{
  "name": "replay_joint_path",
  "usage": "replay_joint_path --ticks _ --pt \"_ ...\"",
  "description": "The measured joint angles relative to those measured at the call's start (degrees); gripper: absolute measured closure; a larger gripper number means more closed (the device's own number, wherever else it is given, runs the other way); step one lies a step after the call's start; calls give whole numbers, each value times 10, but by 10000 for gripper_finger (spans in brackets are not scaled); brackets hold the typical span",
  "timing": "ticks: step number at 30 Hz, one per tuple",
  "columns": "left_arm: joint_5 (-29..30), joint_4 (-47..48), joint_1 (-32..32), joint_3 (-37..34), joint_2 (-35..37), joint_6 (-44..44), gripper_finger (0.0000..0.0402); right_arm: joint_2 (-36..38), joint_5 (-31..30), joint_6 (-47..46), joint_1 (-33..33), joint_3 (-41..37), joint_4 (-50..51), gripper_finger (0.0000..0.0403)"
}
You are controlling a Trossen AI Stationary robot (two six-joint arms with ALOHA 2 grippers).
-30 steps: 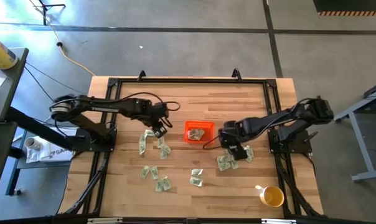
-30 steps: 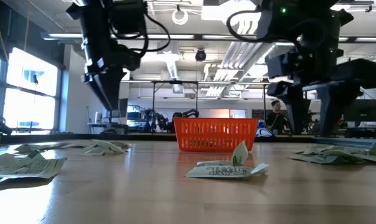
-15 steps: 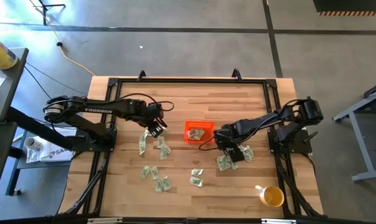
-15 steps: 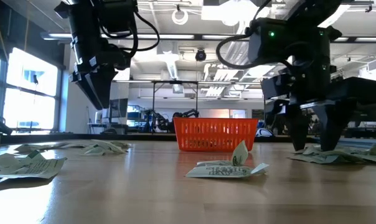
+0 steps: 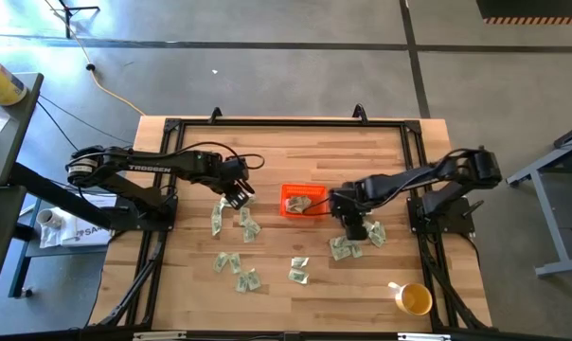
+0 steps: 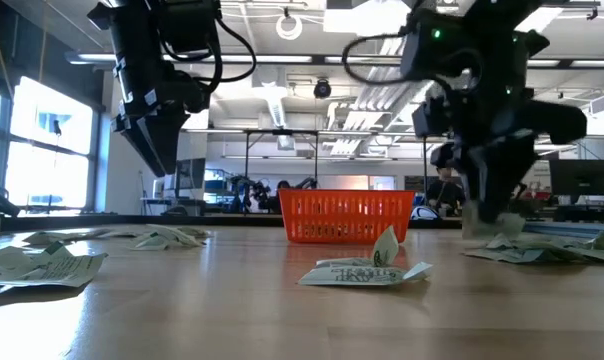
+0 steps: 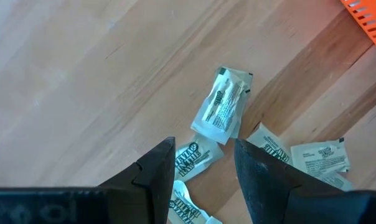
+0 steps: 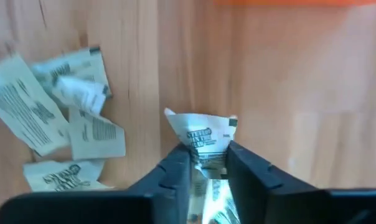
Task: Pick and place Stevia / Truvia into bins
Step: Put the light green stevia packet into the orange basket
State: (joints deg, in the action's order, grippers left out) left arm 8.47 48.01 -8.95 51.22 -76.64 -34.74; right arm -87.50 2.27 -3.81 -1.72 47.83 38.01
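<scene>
Pale green and white Stevia packets lie scattered on the wooden table: a group (image 5: 231, 224) near my left gripper, several (image 5: 267, 270) toward the near edge, and a pile (image 5: 357, 243) on the right. The orange bin (image 5: 300, 200) stands mid-table with a packet inside. My left gripper (image 5: 237, 198) hangs open, pointing down over packets (image 7: 224, 109) left of the bin. My right gripper (image 5: 352, 227) points down over the right pile, shut on one packet (image 8: 202, 138). My right gripper pinches a crumpled packet between its two fingers (image 8: 175, 168), coming from above and pointing down. The packet's free end (image 8: 200, 127) sticks out past the fingertips and is bent. Whether it is clear of the table I cannot tell.
A round yellow cup (image 5: 414, 299) stands at the near right corner. In the low view one packet (image 6: 367, 270) lies on the table in front of the bin (image 6: 347, 217). A black frame (image 5: 286, 123) borders the tabletop.
My right gripper has sunk with open fingers onto the right-hand pile, rolled about its axis, and shut on one packet. The other packets in that pile have shifted slightly.
</scene>
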Motion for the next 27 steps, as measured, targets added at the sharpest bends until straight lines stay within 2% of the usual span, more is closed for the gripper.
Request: replay_joint_path --ticks 6,11,14,19,27 --pt "0 -2 0 0 0 9 206 85 -56 -123 14 3 4 370" --pt "0 -8 0 0 0 17 208 110 -68 -168 46 23 -76 397" --pt "0 -11 0 0 0 28 208 86 -47 -181 65 39 -129 390" --pt "-4 -8 0 0 0 30 208 13 -13 -193 79 84 -150 374" --pt "1 0 24 0 0 30 208 -51 -17 -182 79 145 -160 395"
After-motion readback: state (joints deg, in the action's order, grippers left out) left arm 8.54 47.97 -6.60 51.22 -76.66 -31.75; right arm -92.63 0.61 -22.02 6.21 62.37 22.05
